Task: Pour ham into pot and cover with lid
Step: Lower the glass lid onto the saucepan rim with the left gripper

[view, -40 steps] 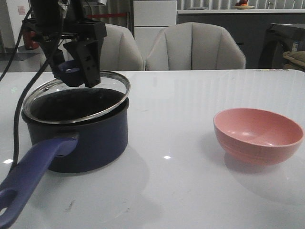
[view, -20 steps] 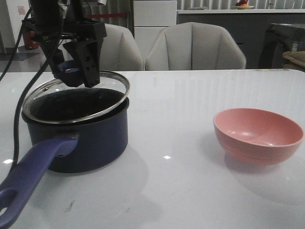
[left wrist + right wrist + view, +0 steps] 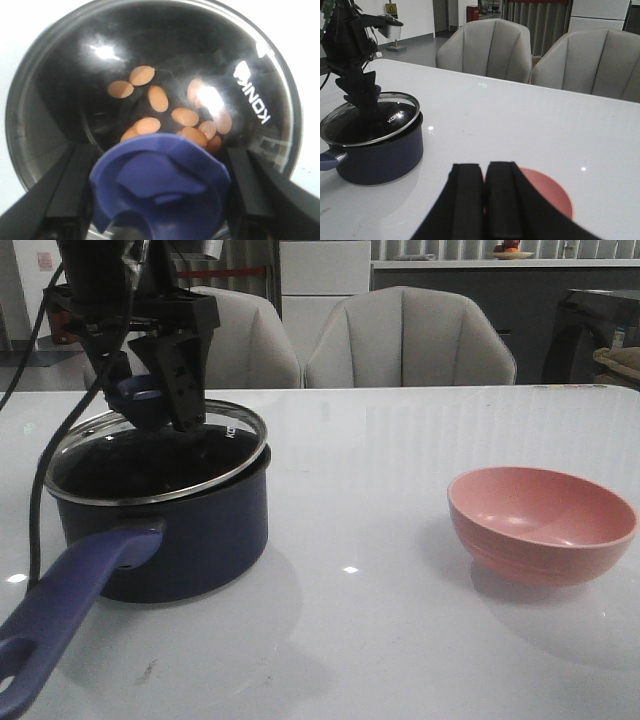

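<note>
The dark blue pot (image 3: 180, 540) stands at the left of the table, its long handle (image 3: 60, 610) pointing toward me. Through the glass, the ham (image 3: 157, 97) shows as several orange-pink chunks on the pot's bottom. The clear lid (image 3: 225, 445) lies over the pot's mouth, slightly tilted with its right edge a little higher. My left gripper (image 3: 150, 405) is shut on the lid's blue knob (image 3: 160, 185), a finger (image 3: 70, 185) on each side. My right gripper (image 3: 485, 175) is shut on nothing, held back on the near side of the pink bowl (image 3: 550, 192).
The empty pink bowl (image 3: 540, 525) sits on the right of the white table. Two grey chairs (image 3: 410, 340) stand behind the far edge. The left arm's cable (image 3: 40, 470) hangs beside the pot.
The left gripper has lowered the lid, which has come down onto the pot's mouth and flattened out. The pink bowl has not moved.
</note>
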### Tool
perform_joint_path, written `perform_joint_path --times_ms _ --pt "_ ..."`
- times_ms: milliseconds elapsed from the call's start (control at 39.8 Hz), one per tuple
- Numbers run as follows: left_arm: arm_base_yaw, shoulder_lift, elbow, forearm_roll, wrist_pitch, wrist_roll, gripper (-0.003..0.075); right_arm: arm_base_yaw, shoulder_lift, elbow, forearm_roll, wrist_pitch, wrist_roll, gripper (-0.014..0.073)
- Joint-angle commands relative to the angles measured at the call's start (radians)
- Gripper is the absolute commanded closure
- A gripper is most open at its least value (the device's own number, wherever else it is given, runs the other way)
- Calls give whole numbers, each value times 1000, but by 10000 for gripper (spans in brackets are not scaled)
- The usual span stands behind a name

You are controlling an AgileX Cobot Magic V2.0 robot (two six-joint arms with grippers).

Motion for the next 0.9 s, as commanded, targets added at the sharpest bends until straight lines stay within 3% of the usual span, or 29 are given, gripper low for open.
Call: perform_joint_path --times_ms 0,477,778,878 --pt "0 -54 -20 1 53 -2 566 1 5 -26 3 -58 -8 462" --pt "0 -16 -22 -5 53 -2 185 1 5 -26 3 -58 -8 462" --pt "0 -16 -22 -5 53 -2 158 1 5 -26 3 -58 -8 462" --pt "0 -16 -31 -5 53 -5 117 1 5 -26 3 -58 -8 462"
